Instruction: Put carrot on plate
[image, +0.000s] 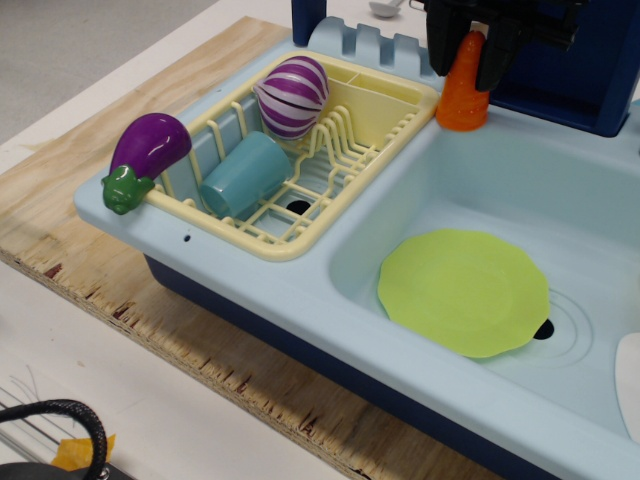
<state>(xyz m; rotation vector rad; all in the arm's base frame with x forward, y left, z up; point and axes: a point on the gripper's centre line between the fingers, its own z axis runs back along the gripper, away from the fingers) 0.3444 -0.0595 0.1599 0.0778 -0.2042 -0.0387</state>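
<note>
My pincer (470, 55) pinches the glossy orange carrot (464, 92) upright at twelve o'clock, well apart from the flat lime-green plate (464, 291) at five.

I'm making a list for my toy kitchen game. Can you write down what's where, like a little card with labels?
carrot: orange, standing upright on the back rim of the sink, beside the drying rack
hand: black fingers on both sides of the carrot's top
plate: lime green, lying flat on the sink floor, nothing on it
drying rack: pale yellow, left of the sink basin
blue cup: lying on its side in the rack
eggplant: purple, on the rack's left edge
</note>
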